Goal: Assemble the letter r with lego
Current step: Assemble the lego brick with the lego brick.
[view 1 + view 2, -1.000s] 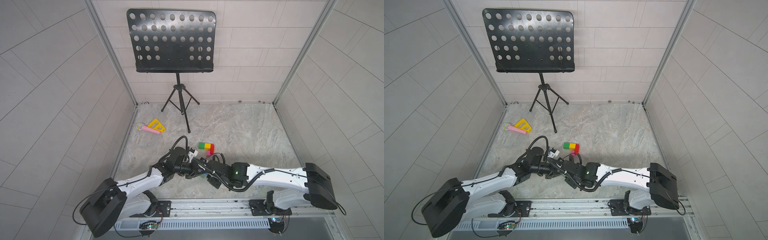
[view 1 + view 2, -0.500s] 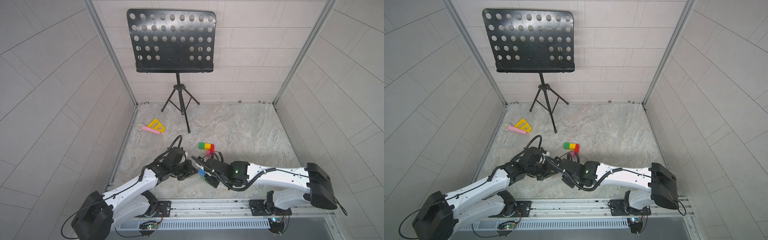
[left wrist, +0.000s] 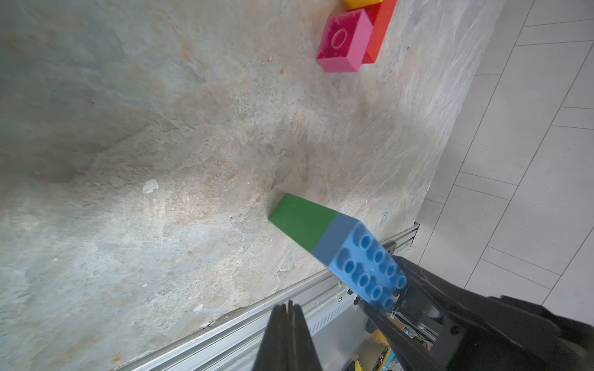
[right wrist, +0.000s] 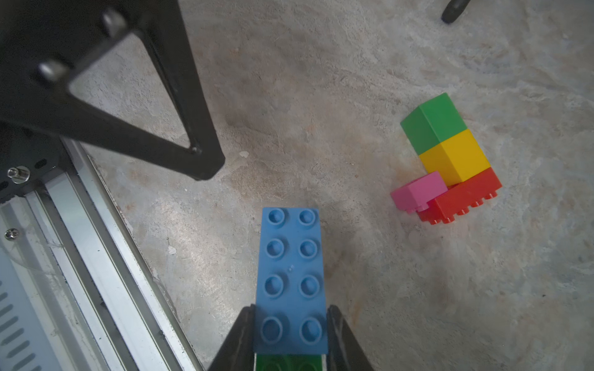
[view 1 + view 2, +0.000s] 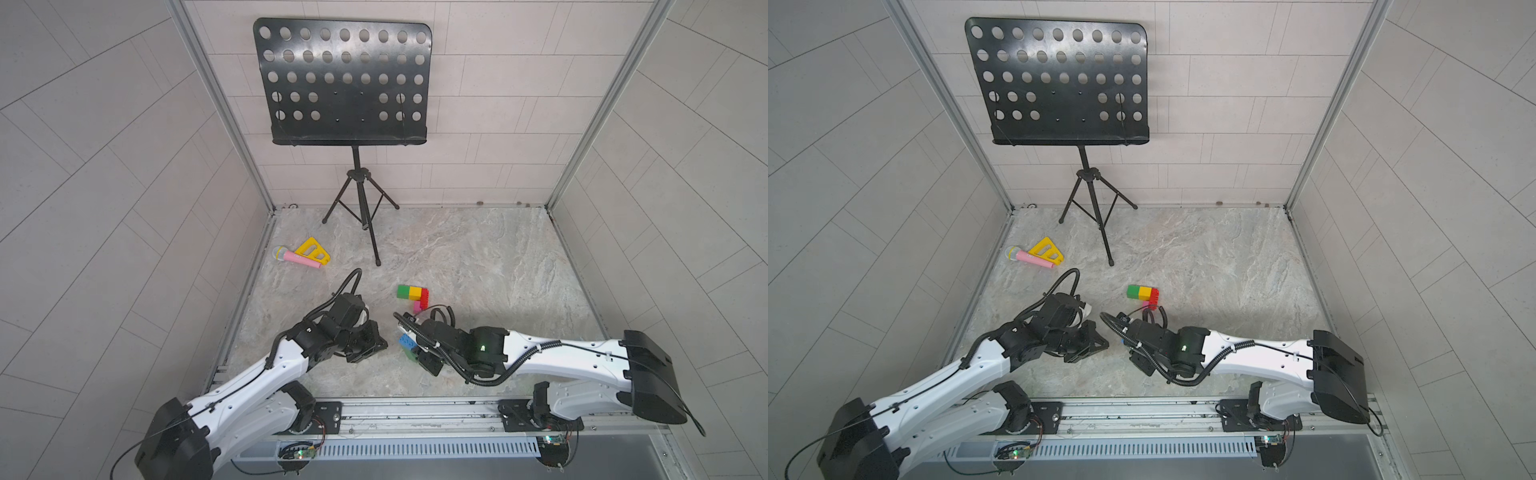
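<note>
My right gripper [image 4: 291, 324] is shut on a long blue lego brick [image 4: 291, 276], one finger on each long side. A green brick [image 4: 289, 363] is joined beneath it. In the left wrist view this blue brick [image 3: 363, 257] tilts, its green end [image 3: 302, 221] low by the floor. My left gripper [image 3: 289, 308] is shut and empty, a short way left of the stack in a top view [image 5: 374, 343]. On the floor lies a joined group: green [image 4: 432, 123], yellow [image 4: 453, 159], red [image 4: 463, 199] and pink [image 4: 418, 191] bricks, also in both top views [image 5: 411, 293] [image 5: 1142, 292].
A black music stand [image 5: 353, 166] stands at the back, one tripod foot [image 5: 377, 262] reaching toward the middle. A pink toy microphone [image 5: 297, 257] and a yellow triangular toy [image 5: 313, 249] lie at the left wall. A metal rail [image 5: 415, 409] runs along the front edge.
My left gripper has drawn back to the left, away from the blue and green stack where both grippers met a second ago. The right gripper keeps its hold on the stack.
</note>
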Tool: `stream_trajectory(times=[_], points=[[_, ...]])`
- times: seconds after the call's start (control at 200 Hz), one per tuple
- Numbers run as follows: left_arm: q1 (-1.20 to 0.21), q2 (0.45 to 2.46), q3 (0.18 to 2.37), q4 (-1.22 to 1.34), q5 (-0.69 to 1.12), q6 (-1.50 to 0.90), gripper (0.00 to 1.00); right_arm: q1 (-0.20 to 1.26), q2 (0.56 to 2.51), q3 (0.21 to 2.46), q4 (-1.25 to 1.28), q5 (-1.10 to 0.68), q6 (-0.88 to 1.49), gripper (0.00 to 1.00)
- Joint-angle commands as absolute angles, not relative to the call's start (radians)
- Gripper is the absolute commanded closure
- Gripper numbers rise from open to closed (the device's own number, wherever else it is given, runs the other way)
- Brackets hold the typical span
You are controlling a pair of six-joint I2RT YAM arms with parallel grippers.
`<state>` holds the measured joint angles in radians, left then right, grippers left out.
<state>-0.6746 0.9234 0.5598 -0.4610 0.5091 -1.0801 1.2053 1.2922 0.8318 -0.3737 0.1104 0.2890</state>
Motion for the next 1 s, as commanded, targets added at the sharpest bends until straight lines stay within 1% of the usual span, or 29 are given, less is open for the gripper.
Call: stream_trajectory(times=[0.0,0.18,0.36,0.49,0.635,0.806,0.941,0.996], points=[[-0.674,0.891,0.603,-0.506,0.466,-1.065,1.0,1.206,1.236,0.774,-0.287,0.151,0.29,1.0],[-0.674,0.86,0.633,-0.512,0.444,-1.078,1.0,1.208,1.149,0.676,-0.184,0.18,0.281,1.0],[-0.673,0.859,0.645,-0.503,0.436,-1.089,1.0,1.214,1.13,0.632,-0.119,0.166,0.264,1.0],[-0.674,0.87,0.65,-0.503,0.442,-1.091,1.0,1.22,1.108,0.56,-0.051,0.17,0.262,1.0],[-0.674,0.871,0.65,-0.501,0.44,-1.094,1.0,1.22,1.1,0.549,-0.04,0.17,0.261,1.0],[-0.673,0.879,0.646,-0.494,0.447,-1.097,1.0,1.22,1.108,0.562,-0.049,0.161,0.253,0.93],[-0.674,0.884,0.642,-0.494,0.448,-1.098,1.0,1.22,1.114,0.576,-0.065,0.162,0.25,0.82],[-0.674,0.881,0.639,-0.495,0.448,-1.098,1.0,1.22,1.113,0.578,-0.074,0.165,0.247,0.81]])
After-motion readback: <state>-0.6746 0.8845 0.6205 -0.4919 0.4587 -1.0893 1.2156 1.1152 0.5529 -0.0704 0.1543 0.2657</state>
